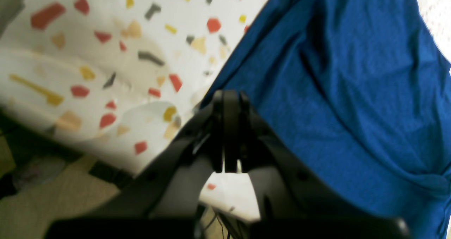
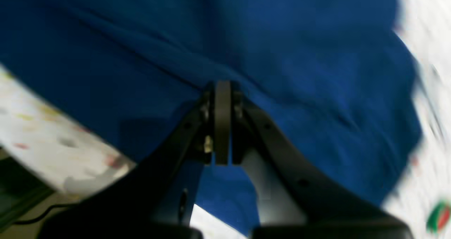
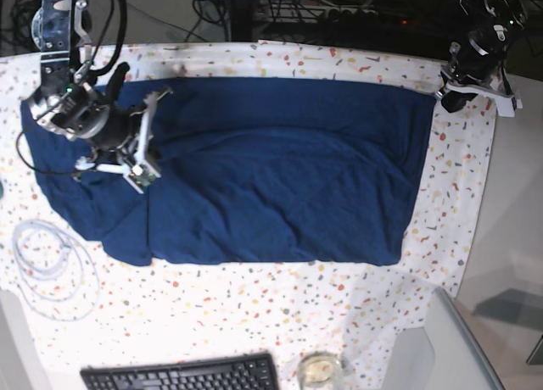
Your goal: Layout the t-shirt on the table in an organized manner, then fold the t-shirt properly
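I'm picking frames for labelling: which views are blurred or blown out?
Right wrist: the most smeared; t-shirt folds and table flecks are soft. Left wrist: the claw is out of focus, the top right corner washed out white. Base: sharp and evenly lit.

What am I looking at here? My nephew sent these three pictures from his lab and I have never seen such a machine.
It is a robot with two arms folding laundry. One picture looks down from above; the other two come from cameras on each wrist. A dark blue t-shirt lies spread on a speckled table, near a keyboard and a coiled cable. The left gripper is shut at the shirt's edge; whether it pinches cloth is unclear. The right gripper is shut on the t-shirt.
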